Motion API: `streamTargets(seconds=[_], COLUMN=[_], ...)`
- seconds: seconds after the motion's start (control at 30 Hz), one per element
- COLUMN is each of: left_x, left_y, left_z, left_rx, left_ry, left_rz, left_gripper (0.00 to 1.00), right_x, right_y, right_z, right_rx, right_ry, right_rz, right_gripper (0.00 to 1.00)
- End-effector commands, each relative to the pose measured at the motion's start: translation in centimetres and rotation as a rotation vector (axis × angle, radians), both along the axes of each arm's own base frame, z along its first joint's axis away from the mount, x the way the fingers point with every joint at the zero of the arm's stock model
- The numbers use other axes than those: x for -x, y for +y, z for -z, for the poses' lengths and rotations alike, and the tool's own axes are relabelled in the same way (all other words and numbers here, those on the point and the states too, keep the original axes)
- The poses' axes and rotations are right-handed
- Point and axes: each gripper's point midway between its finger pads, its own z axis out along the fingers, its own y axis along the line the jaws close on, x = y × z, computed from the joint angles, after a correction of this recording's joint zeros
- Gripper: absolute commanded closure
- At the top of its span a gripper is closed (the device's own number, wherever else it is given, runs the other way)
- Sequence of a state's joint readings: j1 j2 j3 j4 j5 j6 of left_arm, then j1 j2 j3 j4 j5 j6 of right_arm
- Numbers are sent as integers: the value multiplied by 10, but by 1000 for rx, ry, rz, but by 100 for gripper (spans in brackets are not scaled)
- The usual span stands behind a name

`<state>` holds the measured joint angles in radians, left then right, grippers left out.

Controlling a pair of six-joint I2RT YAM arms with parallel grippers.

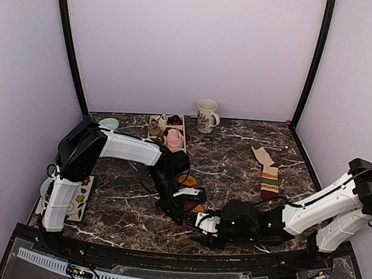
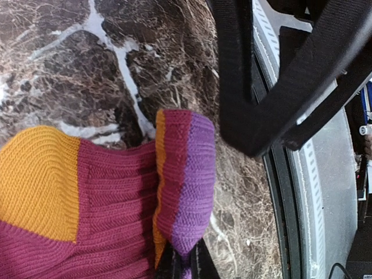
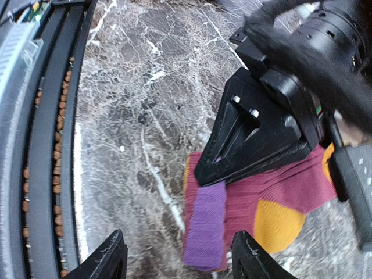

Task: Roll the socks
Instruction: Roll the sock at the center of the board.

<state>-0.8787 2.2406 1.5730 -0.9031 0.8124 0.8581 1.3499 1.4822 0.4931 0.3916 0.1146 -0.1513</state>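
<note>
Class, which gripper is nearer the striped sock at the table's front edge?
Left. The left gripper is shut on the purple cuff of the striped sock, touching it. The right gripper is open, close to that cuff but not gripping it.

Left arm [image 1: 132, 147] reaches out, elbow bent, wrist dropped steeply, and the left gripper [image 2: 185, 261] is pinched tight on a fold of the striped sock [image 2: 116, 192]. Right arm [image 1: 314, 207] stretches low across toward it. The right gripper [image 3: 180, 233] hovers just short of those clamped fingers, jaws spread wide, holding nothing.
</note>
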Motion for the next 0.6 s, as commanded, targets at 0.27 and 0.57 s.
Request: streamTargets(seconds=[0.27,0.57], left_x=[13,10], left_y=[37,36], left_z=[40,42], left_rx=[-209,-219], left_ry=[27,12], left_rz=[43,36], left_gripper=[100,100], right_x=[-12,-16], right_y=[24,27], right_z=[21,31], right_rx=[108,105], right_ry=[-194,-152], right_rz=[-107,-77], right_gripper=[46,73])
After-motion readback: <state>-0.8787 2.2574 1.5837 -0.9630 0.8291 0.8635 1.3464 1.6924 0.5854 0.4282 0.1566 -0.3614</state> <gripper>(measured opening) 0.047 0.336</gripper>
